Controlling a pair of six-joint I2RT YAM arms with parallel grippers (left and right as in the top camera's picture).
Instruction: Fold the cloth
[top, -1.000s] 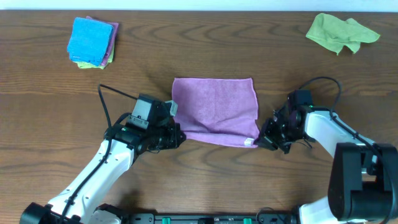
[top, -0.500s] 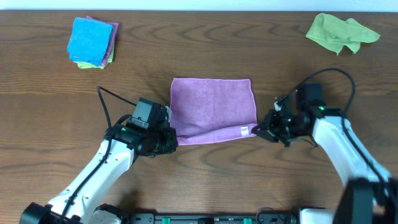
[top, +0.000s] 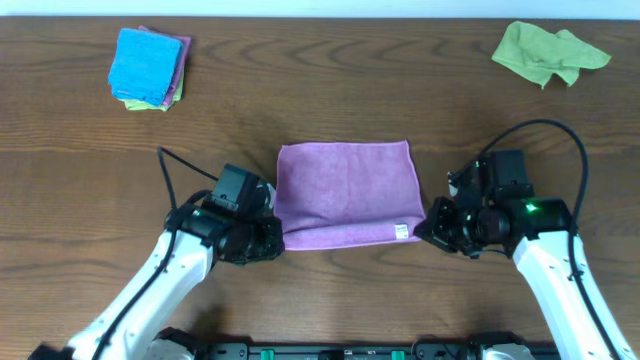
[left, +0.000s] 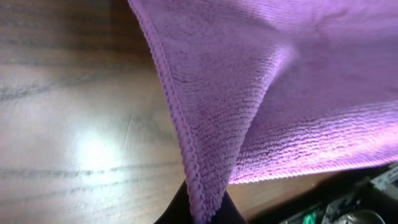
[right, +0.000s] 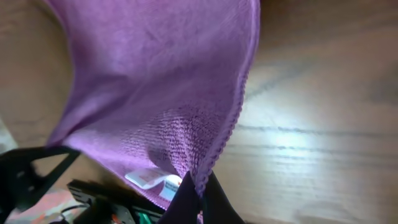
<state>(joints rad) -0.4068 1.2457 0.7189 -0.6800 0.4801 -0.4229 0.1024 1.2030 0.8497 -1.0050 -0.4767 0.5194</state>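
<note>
Overhead: the cloth (top: 347, 193) lies mid-tabletop (top: 340, 90), between the arms. The left gripper (top: 276, 236) is at its near-left corner, and the right gripper (top: 421, 228) is at its near-right corner.
Left wrist: jaws pressed together on the hemmed corner, which is lifted off the wood.
Right wrist: jaws pinch the corner just beside the white tag (right: 151, 178).

even overhead light, glare patches on the table (left: 93, 149) (wrist views soft).

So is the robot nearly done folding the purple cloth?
Not yet. Done: the left gripper and right gripper are each shut on a near corner of the cloth. In hand: that near edge is raised off the table. Left: bringing it over to the far edge.
</note>
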